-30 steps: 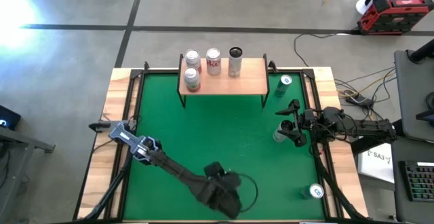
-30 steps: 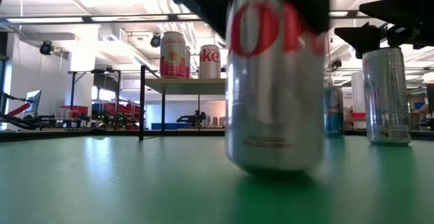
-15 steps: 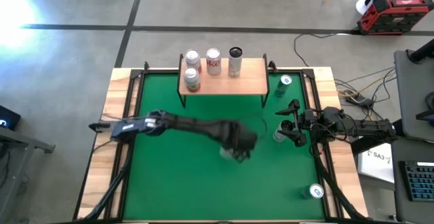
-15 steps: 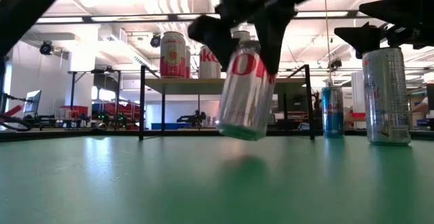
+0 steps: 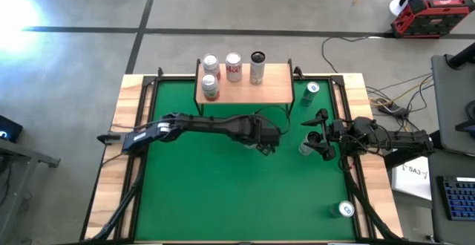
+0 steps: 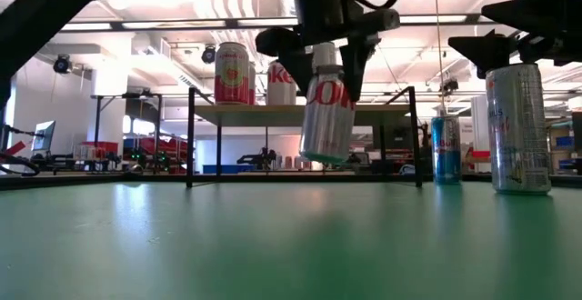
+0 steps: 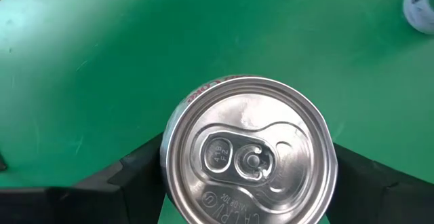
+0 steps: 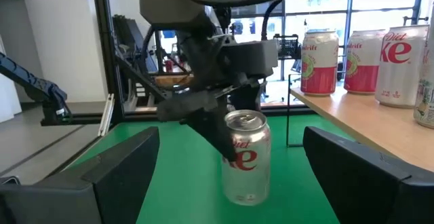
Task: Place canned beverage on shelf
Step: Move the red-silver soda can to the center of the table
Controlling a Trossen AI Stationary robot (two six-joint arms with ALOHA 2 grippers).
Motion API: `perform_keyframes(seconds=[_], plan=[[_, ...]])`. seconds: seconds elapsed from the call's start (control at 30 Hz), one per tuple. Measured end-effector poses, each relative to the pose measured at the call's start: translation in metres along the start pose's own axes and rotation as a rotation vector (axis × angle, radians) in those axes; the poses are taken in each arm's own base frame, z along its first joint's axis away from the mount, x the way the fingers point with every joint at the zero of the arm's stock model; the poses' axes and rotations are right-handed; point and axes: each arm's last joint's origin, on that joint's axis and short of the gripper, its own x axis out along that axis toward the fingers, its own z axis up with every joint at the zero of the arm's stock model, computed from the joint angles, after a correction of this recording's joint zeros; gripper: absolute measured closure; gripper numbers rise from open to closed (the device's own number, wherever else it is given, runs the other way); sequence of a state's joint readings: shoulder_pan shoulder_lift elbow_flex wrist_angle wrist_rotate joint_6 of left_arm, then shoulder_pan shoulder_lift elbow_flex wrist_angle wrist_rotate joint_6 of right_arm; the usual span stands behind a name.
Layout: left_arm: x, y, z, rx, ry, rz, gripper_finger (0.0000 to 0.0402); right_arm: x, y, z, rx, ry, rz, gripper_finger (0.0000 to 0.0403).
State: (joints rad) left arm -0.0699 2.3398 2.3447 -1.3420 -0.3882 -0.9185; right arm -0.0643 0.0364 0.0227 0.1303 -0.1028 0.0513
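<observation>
A silver Diet Coke can [image 6: 326,118] hangs in my left gripper [image 5: 265,139], which is shut on it over the middle of the green mat, in front of the shelf [image 5: 271,90]. The shelf is a light-wood board on thin black legs at the far edge. It carries three cans at its left [image 5: 211,86] and a taller one [image 5: 257,67], all standing on their bases. My right gripper [image 5: 318,135] is open at the mat's right side, just above a tall silver can [image 6: 518,127] that stands on the mat. My left gripper pinches the can's side wall just below the top rim [image 7: 166,149] between its two fingers, one on each side. The fingers [image 8: 215,137] come from above, pointing down. The can hangs below them, clear of the mat, slightly tilted, with its top up.
A blue can [image 5: 312,90] stands on the mat right of the shelf. Another can [image 5: 346,209] is at the near right corner. The shelf's right end [image 5: 276,85] is bare wood. The mat [image 5: 193,193] is bordered by a wooden table rim.
My left gripper has carried the Diet Coke can from the table's near edge toward the shelf and upward. The can is now lifted clear of the mat, slightly tilted. My right arm has kept still.
</observation>
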Motion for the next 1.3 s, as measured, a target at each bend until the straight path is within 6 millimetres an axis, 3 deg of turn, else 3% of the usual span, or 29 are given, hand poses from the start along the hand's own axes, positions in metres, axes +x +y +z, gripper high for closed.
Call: perform_keyframes(seconds=[0.33,0.53,1.3], plan=[[0.027,0.02,0.011,-0.286,0.005,0.105,0.0117,0.0,0.0,0.0,0.0,0.0,0.0,0.0046],[0.029,0.019,0.005,-0.443,-0.092,0.166,0.0117,0.0,0.0,0.0,0.0,0.0,0.0,0.0046],[0.043,0.019,-0.009,-0.658,-0.073,0.207,0.0094,0.0,0.0,0.0,0.0,0.0,0.0,0.0046]])
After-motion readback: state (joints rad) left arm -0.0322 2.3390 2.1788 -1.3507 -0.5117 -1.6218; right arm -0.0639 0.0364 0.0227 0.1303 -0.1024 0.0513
